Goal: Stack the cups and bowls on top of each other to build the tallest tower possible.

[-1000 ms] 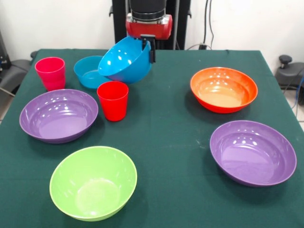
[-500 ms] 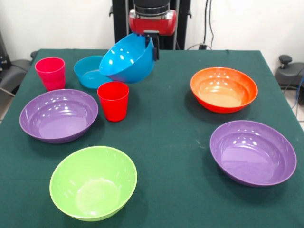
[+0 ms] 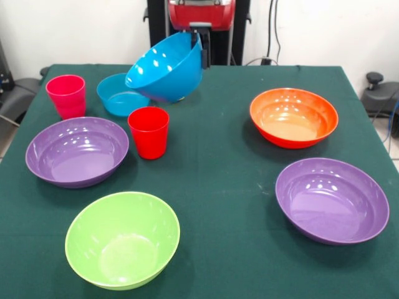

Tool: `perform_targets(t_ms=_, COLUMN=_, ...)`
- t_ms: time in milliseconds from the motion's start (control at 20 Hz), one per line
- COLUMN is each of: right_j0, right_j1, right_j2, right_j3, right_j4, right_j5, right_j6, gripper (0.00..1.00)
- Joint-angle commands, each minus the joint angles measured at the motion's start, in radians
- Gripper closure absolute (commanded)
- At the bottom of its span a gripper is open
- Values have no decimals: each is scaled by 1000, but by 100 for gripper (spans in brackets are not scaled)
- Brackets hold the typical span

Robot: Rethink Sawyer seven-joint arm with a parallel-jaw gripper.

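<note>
Hand (image 3: 201, 42) grips deep blue bowl (image 3: 165, 70) (tilted, mouth facing left).

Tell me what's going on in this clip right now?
The claw grips the deep blue bowl by its rim and holds it tilted, above the table at the far side. The small blue bowl sits just beside it. Nothing is stacked yet: the two purple bowls, the green bowl, the orange bowl, the red cup and the pink cup all stand apart.
</note>
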Motion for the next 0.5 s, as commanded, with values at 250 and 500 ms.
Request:
perform_targets(t_ms=250, right_j0=-27, right_j1=-72, right_j2=113, right_j3=82, right_j4=-18, right_j5=176, right_j6=-24, gripper=100)
perform_targets(t_ms=500, right_j0=-40, right_j1=-119, right_j2=130, right_j3=93, right_j4=-8, right_j5=223, right_j6=-38, gripper=100)
